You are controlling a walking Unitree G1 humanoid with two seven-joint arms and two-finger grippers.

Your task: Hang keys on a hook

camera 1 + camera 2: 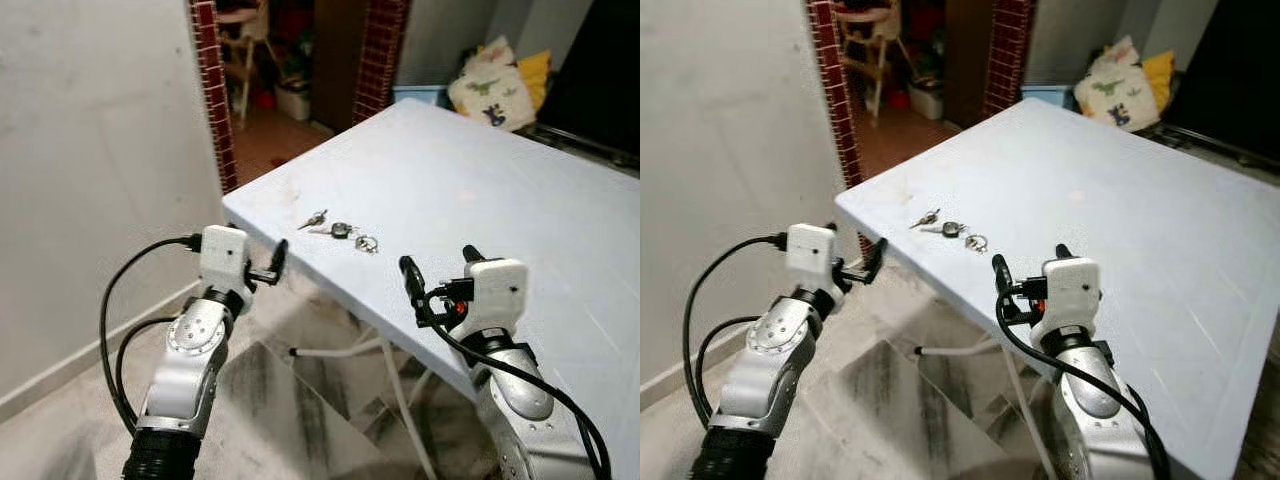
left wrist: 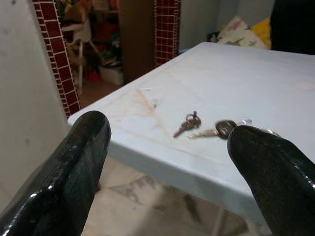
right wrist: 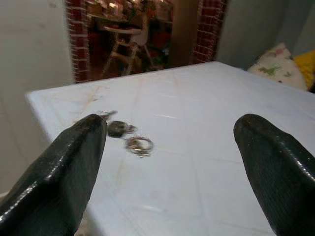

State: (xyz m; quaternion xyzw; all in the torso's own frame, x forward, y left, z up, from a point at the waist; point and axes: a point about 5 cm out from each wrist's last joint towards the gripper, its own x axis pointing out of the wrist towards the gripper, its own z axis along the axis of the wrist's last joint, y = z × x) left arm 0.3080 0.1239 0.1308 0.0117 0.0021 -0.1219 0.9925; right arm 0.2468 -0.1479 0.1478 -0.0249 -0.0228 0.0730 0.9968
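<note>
Spread right pincer (image 1: 440,275) low over pale bench (image 1: 520,190), left pincer (image 1: 270,262) likewise spread off the corner. Keys (image 1: 340,231) flat near bench edge, strung ten-to-four, at ten o'clock from right pincer, probably nearer.

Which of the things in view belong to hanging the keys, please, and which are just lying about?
For the job:
- keys, lying near the table's corner
- left gripper, open, off the table's edge
- right gripper, open, above the table

Just about:
- patterned cushions beyond the table
- wooden chair past the brick doorway

No hook can be made out.
</note>
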